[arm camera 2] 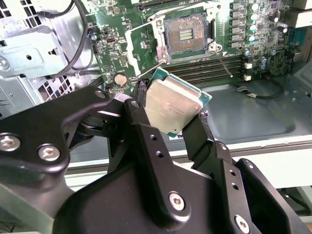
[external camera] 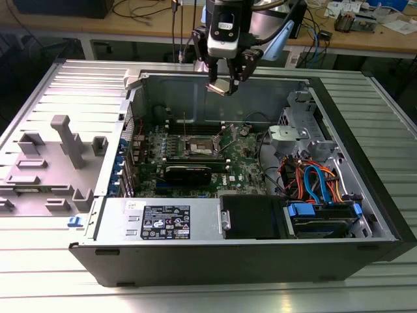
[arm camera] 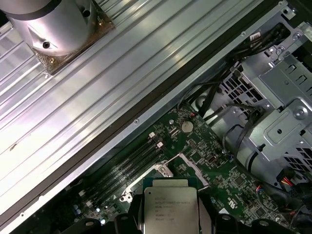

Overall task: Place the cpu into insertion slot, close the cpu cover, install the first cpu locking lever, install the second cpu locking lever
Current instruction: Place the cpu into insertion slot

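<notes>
My gripper (external camera: 222, 79) hangs above the open computer case near its back wall, shut on the cpu (external camera: 220, 87). In the second wrist view the cpu (arm camera 2: 173, 102), a silver-topped square on a green base, sits tilted between the black fingers (arm camera 2: 139, 117). Its metal top also shows in the first wrist view (arm camera: 168, 204). Below lies the insertion slot (arm camera 2: 186, 30), its dark centre uncovered on the green motherboard (external camera: 199, 145). The cpu cover (arm camera 2: 140, 43) stands swung open beside the slot. A thin lever (arm camera 2: 224, 63) sticks out across the memory slots.
A black expansion card (external camera: 189, 173) lies in front of the slot, and long memory slots (arm camera 2: 204, 66) run beside it. The power supply (external camera: 166, 222) and a drive cage with blue and orange cables (external camera: 319, 189) fill the near side. A grey plastic shroud (external camera: 58, 163) lies at the exterior view's left.
</notes>
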You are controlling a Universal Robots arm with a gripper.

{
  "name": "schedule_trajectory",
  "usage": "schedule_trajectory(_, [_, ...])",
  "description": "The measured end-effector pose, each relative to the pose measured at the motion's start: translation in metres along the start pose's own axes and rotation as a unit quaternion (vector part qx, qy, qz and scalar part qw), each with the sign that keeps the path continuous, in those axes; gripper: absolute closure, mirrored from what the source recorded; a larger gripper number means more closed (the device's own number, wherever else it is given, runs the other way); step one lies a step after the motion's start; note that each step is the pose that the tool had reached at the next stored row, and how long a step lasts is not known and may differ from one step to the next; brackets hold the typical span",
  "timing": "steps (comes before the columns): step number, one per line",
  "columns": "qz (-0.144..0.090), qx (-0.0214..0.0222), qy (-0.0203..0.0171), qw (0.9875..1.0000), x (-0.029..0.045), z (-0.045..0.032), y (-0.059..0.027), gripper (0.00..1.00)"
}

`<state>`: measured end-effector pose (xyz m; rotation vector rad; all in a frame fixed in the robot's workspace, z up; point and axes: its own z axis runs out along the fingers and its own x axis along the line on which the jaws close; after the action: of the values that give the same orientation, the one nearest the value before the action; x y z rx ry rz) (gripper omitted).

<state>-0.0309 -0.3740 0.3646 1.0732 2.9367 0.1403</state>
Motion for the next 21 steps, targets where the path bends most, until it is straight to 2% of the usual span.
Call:
schedule_trajectory(6, [0.025, -0.0005, -0.0022, 0.9997, 0.0000, 0.0004, -0.0001, 0.45])
schedule_trajectory(10, [0.045, -0.0008, -0.0040, 0.9990, -0.0001, 0.0009, -0.0001, 0.45])
schedule_trajectory(21, [0.051, -0.0008, -0.0047, 0.9987, -0.0014, 0.0027, -0.0017, 0.45])
